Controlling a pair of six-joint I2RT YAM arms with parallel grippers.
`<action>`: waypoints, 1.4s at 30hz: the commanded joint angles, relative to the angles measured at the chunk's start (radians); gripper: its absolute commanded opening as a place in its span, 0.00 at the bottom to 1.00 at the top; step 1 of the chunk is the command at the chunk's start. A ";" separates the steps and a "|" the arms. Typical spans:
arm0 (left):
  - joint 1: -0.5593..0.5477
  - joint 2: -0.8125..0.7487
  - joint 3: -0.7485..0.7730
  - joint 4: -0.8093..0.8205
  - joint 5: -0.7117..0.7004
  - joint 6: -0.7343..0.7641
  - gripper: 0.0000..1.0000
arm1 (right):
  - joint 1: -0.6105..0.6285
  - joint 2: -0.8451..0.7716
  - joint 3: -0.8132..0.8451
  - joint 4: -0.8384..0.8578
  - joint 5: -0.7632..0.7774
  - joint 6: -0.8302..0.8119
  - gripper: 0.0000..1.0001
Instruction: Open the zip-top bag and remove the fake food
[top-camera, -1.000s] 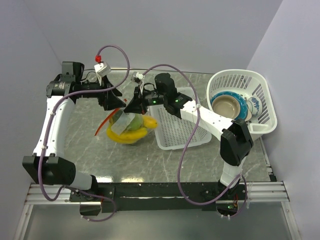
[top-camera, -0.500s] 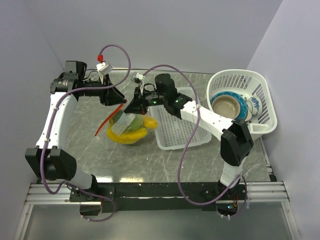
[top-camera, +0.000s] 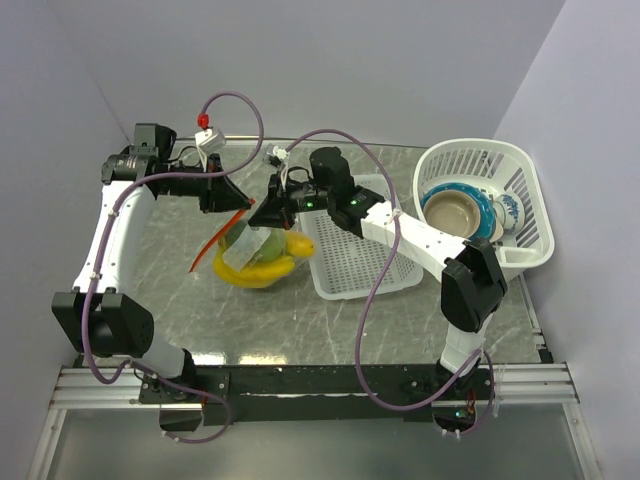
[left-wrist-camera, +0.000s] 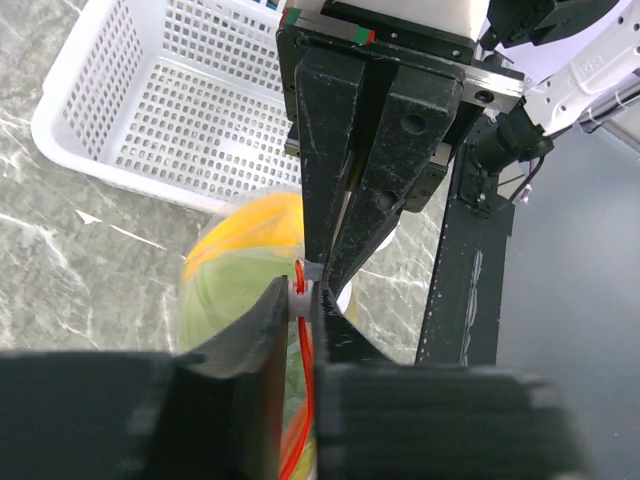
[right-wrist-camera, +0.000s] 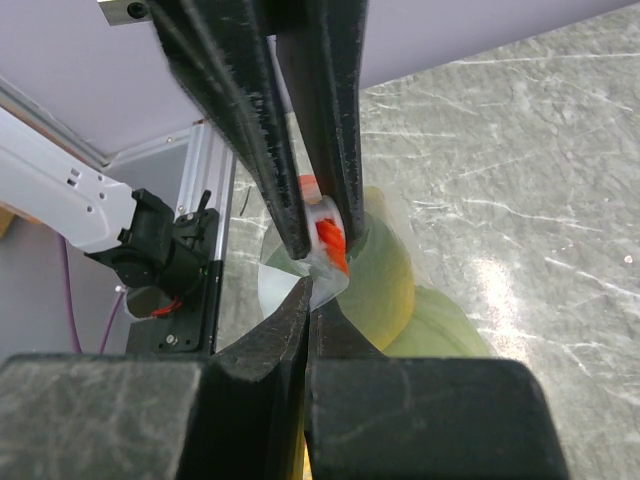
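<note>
Plain lilac walls stood round a grey marbled worktop (top-camera: 170, 290). On it lay a flat white basket (top-camera: 350, 270), with a round basket (top-camera: 530, 215) of bowls (top-camera: 452, 212) further to the right. The bag (top-camera: 240, 250) hung just left of the flat basket, bulging, its base clear of the worktop and its mouth drawn up between my two arms. The food (top-camera: 262, 275) was inside it. Through the film I could make out a yellow piece low down, an orange-yellow one to the right and a green one above. The zip strip (left-wrist-camera: 303, 420) trailed loose from the mouth.

My left jaws were pressed together on that mouth, pinching it at the small white-and-red slider (left-wrist-camera: 297, 289). My right jaws met them nose to nose, likewise closed on a fold of clear film just beside the slider.

I judged the step in hand to be parting the mouth. To do it well, one side would have to hold fast while the other drew away along the line of the strip, slowly and level. The film looked thin enough to slip from a pinch or stretch under a jerk. With both grips so near each other there was little slack to spare. The food's weight could drag the bag after the pull, so I thought it best to keep the hanging bag steady.
</note>
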 joint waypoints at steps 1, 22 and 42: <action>0.000 0.000 0.035 -0.022 0.027 0.040 0.04 | -0.014 -0.065 0.026 0.045 -0.016 0.010 0.00; 0.185 -0.013 -0.074 -0.163 -0.008 0.271 0.01 | -0.120 -0.064 0.045 0.206 0.019 0.137 0.00; 0.595 0.072 -0.180 -0.280 -0.145 0.476 0.01 | -0.134 0.203 0.324 0.339 0.294 0.265 0.00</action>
